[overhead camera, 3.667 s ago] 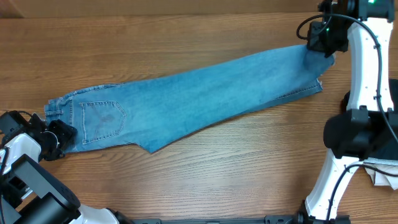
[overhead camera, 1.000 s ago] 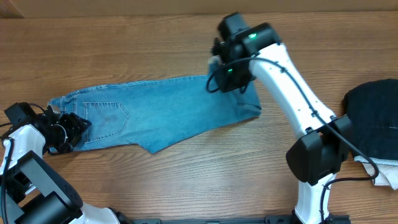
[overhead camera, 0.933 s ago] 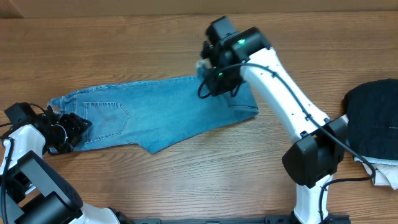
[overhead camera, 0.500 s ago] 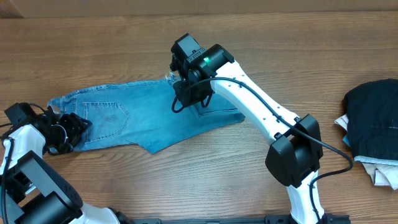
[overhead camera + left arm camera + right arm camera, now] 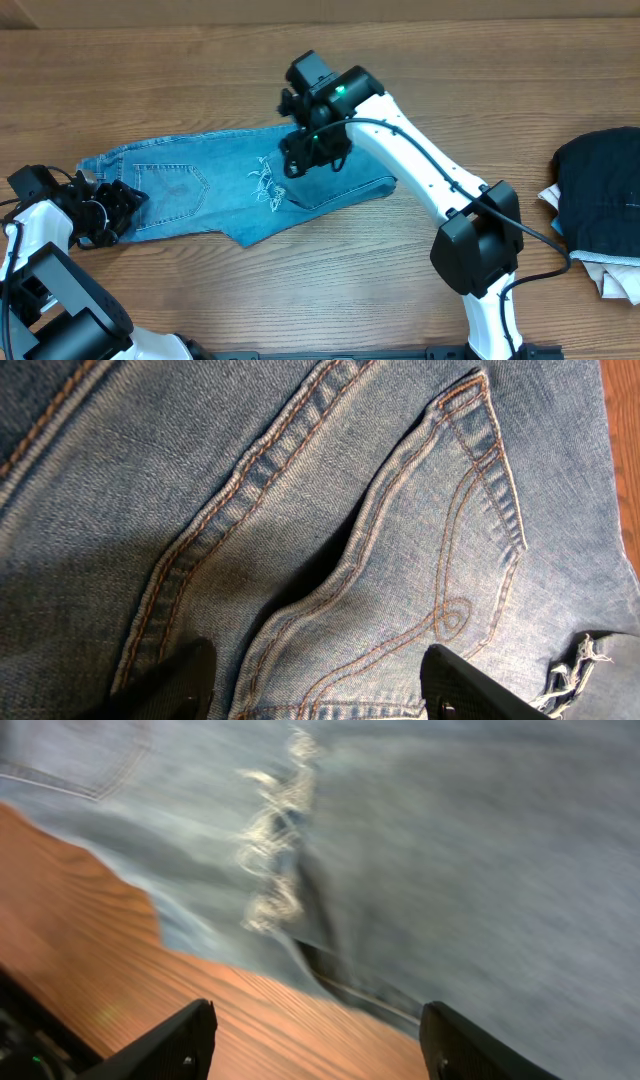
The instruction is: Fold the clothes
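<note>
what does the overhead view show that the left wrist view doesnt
Only the overhead view shows the whole pair of light blue denim jeans with its leg doubled over, the right pincer on its white arm above that leg, and a dark navy garment at the right edge. Only the left wrist view shows the curled orange stitching on the back pocket up close, and the left pincer with its jaws apart over the denim. Both show that pocket and the white frayed hem near it.
</note>
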### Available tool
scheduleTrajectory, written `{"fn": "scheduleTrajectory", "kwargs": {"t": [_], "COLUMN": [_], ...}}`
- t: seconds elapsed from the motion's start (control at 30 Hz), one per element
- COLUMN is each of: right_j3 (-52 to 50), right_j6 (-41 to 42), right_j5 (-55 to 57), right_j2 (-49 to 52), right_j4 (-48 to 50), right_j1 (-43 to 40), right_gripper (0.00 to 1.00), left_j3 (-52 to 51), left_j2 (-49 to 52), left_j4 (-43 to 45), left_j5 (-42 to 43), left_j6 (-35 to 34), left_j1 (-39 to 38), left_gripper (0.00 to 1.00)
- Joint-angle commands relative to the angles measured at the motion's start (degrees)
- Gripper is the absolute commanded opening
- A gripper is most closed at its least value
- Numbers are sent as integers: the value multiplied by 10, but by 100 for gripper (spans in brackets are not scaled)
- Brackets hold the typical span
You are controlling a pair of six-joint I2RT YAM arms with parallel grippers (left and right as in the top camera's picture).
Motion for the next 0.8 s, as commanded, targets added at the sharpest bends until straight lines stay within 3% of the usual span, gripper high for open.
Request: {"fn": "scheduleTrajectory", "kwargs": {"t": [0.0, 0.33, 0.5, 0.63, 0.77], "right_j3": [7, -92, -105, -106, -106], "right_j6": [-40, -44, -44, -46, -43], "right_j5": [-4, 32, 50, 58, 59], "right_j2": [2, 15, 55, 76, 82], "right_j4": [-29, 35, 87, 106, 130], "right_j1": [-22, 54, 75, 79, 79], "right_gripper": [69, 81, 80, 74, 4], "left_j3": [12, 12, 12, 12, 12], "left_j2": [3, 3, 3, 3, 3], "left_j4": [1, 0, 0, 0, 0], "left_j5": [7, 7, 7, 6, 6], "left_j6": [-2, -2, -2, -2, -2], "left_j1": [-4, -4, -4, -4, -4], "left_gripper": [69, 69, 69, 70, 70]}}
